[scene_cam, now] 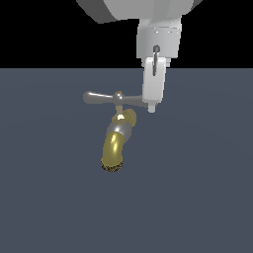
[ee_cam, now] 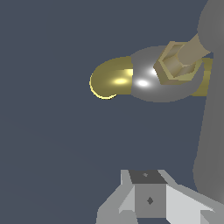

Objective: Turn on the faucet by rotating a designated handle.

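The faucet (scene_cam: 116, 144) stands on the dark floor, its curved gold spout (ee_cam: 112, 78) bending down from a silver collar (ee_cam: 146, 83). The handle (scene_cam: 105, 98) is a grey crossbar lying level across the top, with a brass hub (ee_cam: 177, 64) at its middle. My gripper (scene_cam: 151, 107) hangs straight down at the end of the arm on the exterior view's right, its tip against or just in front of that end. In the wrist view the fingers (ee_cam: 149, 199) sit pressed together with nothing between them, and the grey bar (ee_cam: 212, 113) runs close beside them.
A flat dark blue-grey floor (scene_cam: 197, 197) spreads around the faucet, with black background behind it. The white wrist housing (scene_cam: 158, 37) looms above the handle's end on the exterior view's right.
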`<state>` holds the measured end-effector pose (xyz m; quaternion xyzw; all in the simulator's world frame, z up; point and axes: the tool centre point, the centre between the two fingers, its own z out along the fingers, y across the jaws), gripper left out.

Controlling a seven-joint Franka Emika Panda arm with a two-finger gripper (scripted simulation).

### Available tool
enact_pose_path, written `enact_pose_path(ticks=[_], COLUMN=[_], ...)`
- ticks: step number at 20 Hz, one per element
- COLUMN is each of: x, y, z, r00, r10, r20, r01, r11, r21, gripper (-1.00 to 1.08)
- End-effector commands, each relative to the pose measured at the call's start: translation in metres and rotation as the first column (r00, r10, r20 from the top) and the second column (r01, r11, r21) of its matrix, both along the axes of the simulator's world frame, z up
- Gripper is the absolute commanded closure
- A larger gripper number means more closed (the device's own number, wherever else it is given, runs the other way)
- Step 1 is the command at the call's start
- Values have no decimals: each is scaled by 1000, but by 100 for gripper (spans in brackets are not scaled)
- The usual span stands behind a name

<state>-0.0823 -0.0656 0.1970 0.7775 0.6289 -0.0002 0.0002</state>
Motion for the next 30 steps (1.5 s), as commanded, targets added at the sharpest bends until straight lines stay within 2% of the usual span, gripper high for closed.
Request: enact_pose_path(ticks=[1,30], x=[0,80], y=[0,-25], z=[0,0], r00=[1000,1000], r10=[1,1], r20=[0,0], r01=[-1,-1], r11=[1000,1000], r21=[0,0], gripper=[108,108])
